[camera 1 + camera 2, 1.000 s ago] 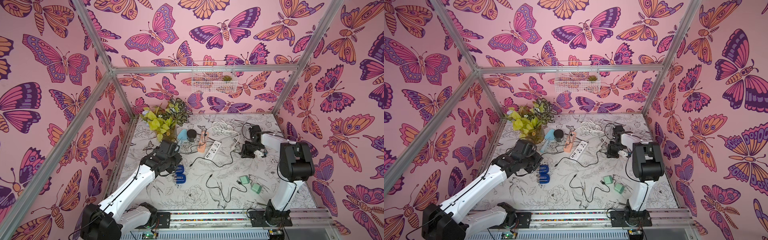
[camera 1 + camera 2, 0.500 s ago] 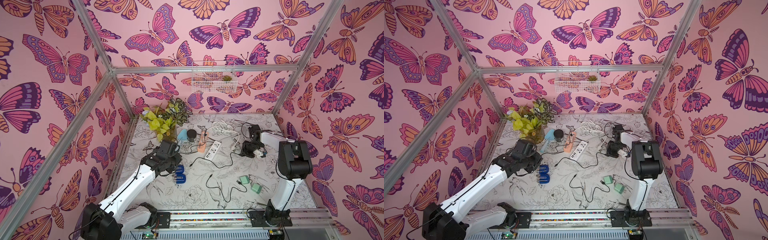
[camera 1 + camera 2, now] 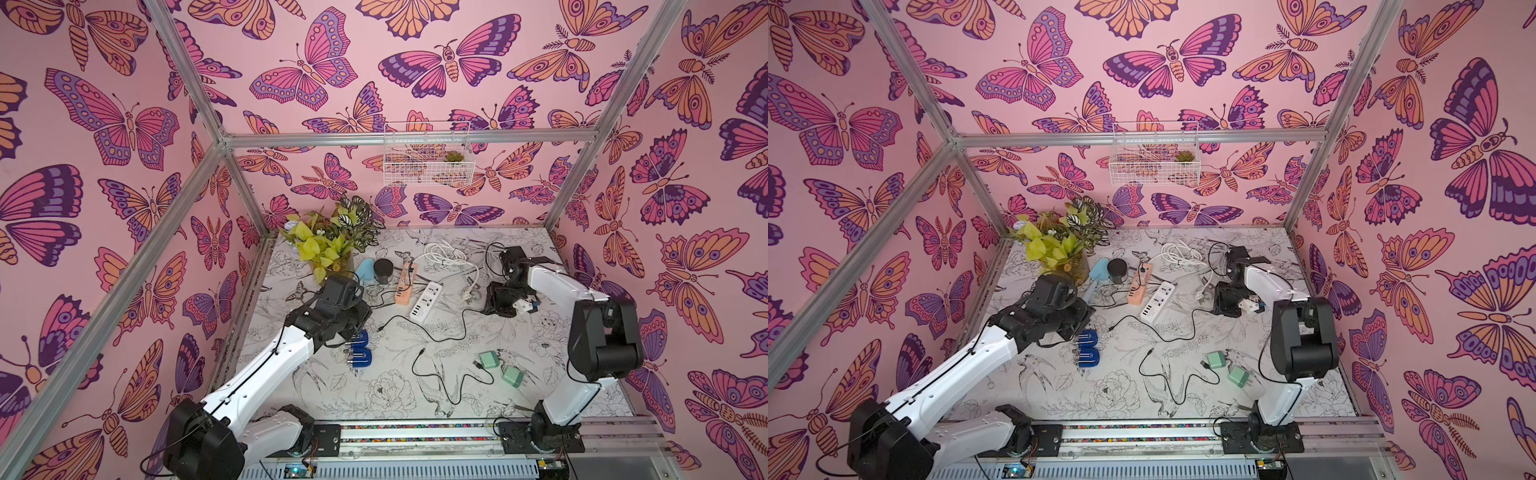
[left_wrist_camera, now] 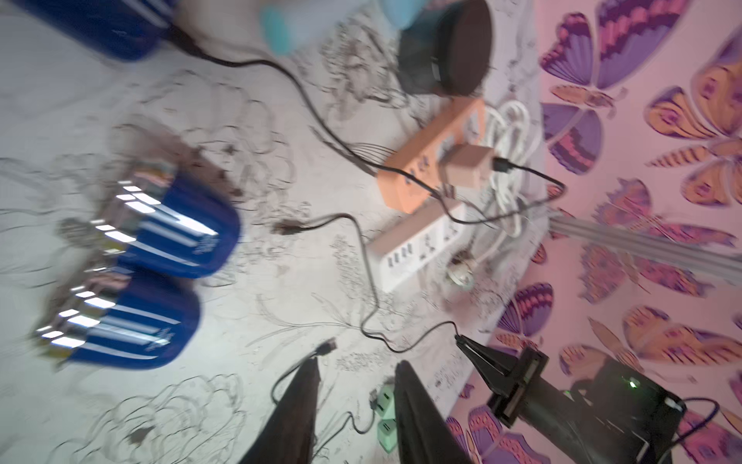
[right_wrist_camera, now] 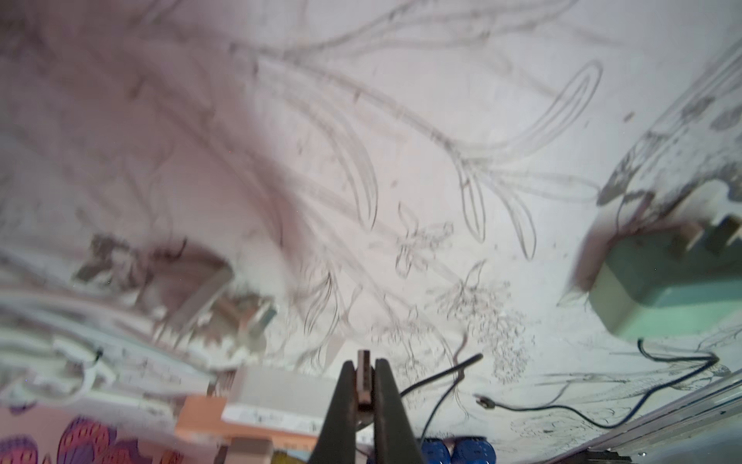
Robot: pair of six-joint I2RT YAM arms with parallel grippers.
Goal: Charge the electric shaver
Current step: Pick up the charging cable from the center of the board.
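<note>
On floral mat (image 3: 536, 370): 2 rounded glossy-blue plugs (image 3: 360, 358).

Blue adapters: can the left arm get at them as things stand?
Probably yes. The left pincer hangs open and empty right beside the two blue adapters, with only bare table between; nothing stands over them.

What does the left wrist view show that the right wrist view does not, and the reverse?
Only the left wrist view: the black cylinder and the open, empty left gripper. Only the right wrist view: the small cable plug pinched in the shut jaws of the right gripper. Both: that gripper, the orange power strip, the blue adapters and a green adapter.
</note>
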